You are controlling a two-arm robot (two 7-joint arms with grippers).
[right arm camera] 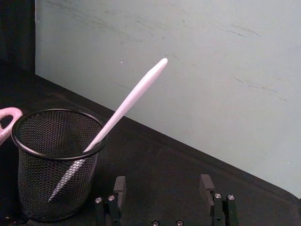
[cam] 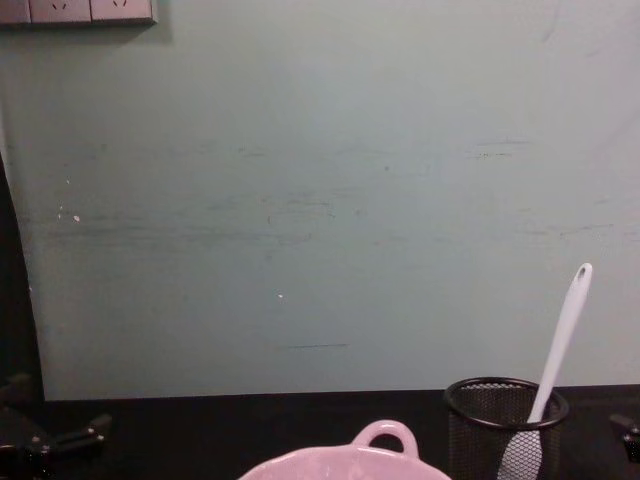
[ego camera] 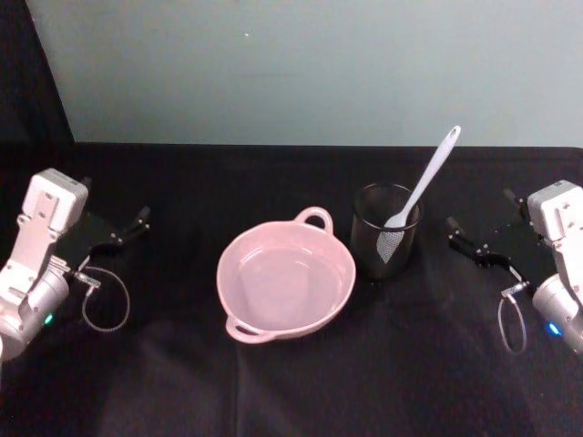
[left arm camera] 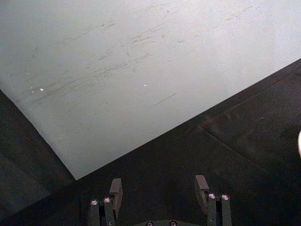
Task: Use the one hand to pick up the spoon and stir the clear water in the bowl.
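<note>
Spoon stands blade-down in the mesh cup just right of the bowl, handle leaning up and rightward, so the right gripper, jaws apart and empty, is nearer; left gripper, also spread, sits parked far left.

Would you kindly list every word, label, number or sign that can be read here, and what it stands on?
No text can be read anywhere.
Pale pink glossy bowl, long white plastic spoon, black wire-mesh cup: no print.
Grey wall sockets: no legible marking.
Left gripper and right gripper, both open at the table's sides: no readable label.
</note>
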